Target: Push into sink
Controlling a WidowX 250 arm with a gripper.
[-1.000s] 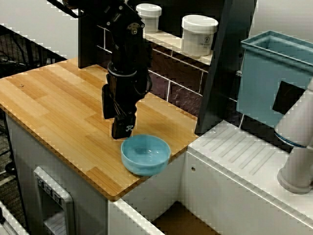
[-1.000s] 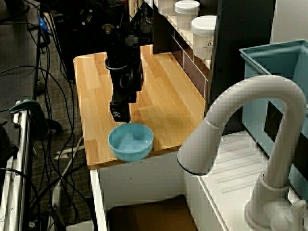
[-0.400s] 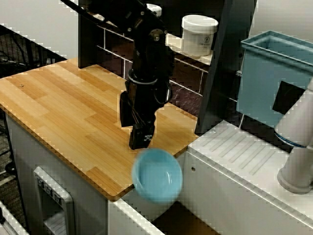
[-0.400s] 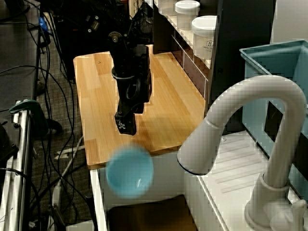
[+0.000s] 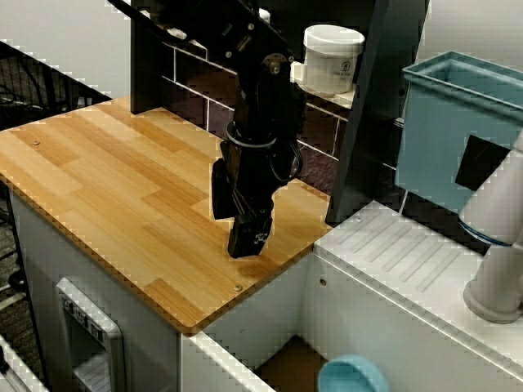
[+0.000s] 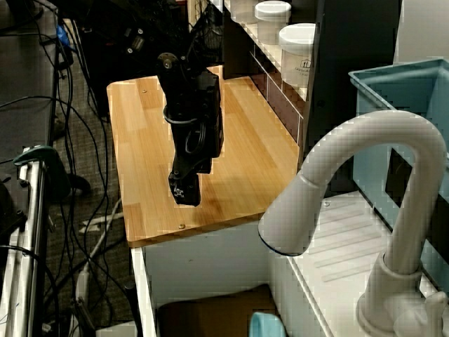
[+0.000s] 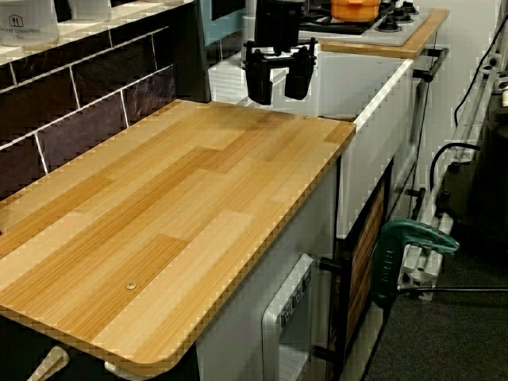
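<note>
The gripper, jaws parted and empty, is hanging over the counter edge, with the bowl lying below it in the sink.

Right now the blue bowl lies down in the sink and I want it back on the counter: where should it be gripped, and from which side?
Probably by its rim, from straight above. The blue bowl lies on its side in the sink, whose white walls block any sideways approach.

Small round blue bowl in white-walled, brown-floored sink: both cut off by bottom frame edge; sink interior mostly unseen.
</note>
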